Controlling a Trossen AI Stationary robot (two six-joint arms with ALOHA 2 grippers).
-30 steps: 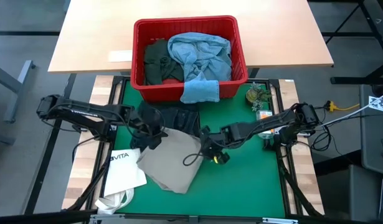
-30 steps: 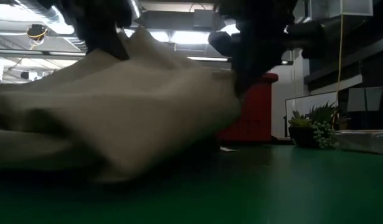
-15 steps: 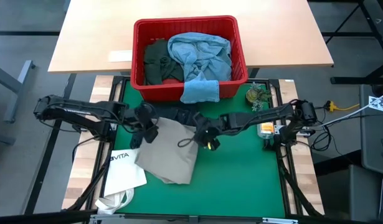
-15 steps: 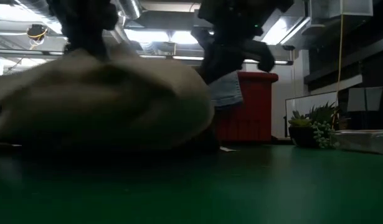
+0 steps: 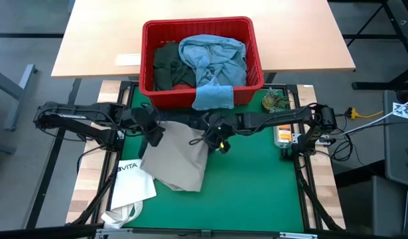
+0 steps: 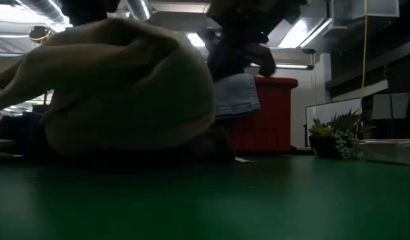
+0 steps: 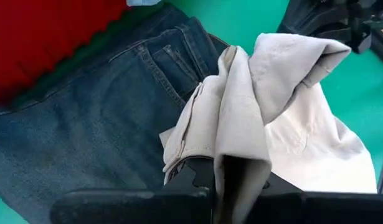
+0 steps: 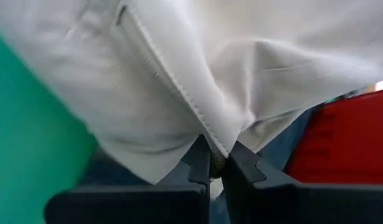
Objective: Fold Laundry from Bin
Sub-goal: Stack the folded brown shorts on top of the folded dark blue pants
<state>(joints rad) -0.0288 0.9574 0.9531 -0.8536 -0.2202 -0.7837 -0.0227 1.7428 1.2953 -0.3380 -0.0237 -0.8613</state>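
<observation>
Two pincers, left pincer [image 5: 152,133] and right pincer [image 5: 215,138], each clamp the khaki cotton trousers [image 5: 180,162] stretched between them, mid-fold; beyond, the red slotted plastic bin [image 5: 150,93] holds unfolded garments.

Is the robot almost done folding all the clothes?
No, it has lots left. Nothing looks finished: dark jeans lie on the green table beside the red bin. Right now the left end effector and right end effector are both pinched shut on the tan trousers, lifting one edge. Light blue jeans, a dark green piece and a small blue cloth wait in the bin.
</observation>
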